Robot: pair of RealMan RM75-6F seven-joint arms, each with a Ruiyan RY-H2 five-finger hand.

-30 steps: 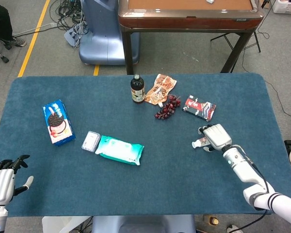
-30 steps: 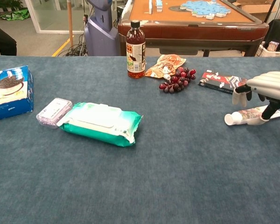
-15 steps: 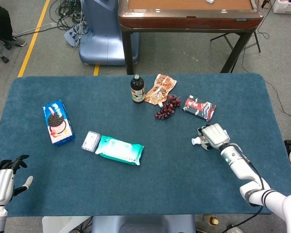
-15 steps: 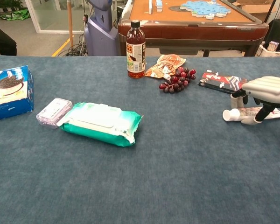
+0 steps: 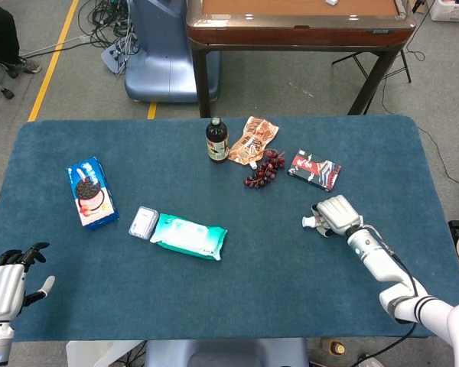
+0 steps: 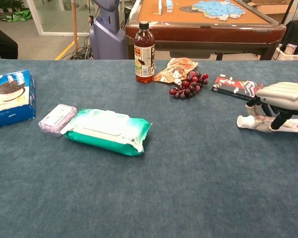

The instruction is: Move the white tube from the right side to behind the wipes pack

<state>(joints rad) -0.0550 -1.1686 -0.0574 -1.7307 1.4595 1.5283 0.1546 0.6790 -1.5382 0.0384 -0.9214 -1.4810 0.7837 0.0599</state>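
Note:
The white tube (image 6: 258, 122) lies flat on the blue table at the right, cap pointing left; in the head view only its cap end (image 5: 307, 222) shows. My right hand (image 6: 283, 96) (image 5: 336, 215) sits on top of it, thumb in front and fingertips behind, pinching the tube against the cloth. The green-and-white wipes pack (image 5: 189, 235) (image 6: 108, 131) lies left of centre, far from the tube. My left hand (image 5: 4, 289) hovers at the table's near left corner, fingers spread, holding nothing.
A small clear box (image 5: 143, 222) touches the wipes pack's left end. A blue cookie box (image 5: 89, 193) lies further left. Behind the wipes stand a dark bottle (image 5: 217, 141), a snack bag (image 5: 254, 140), grapes (image 5: 265, 170) and a black-red packet (image 5: 314, 170).
My right hand has lowered onto the tube and closed around it; the tube has shifted slightly left and now lies flatter. The left hand has barely moved.

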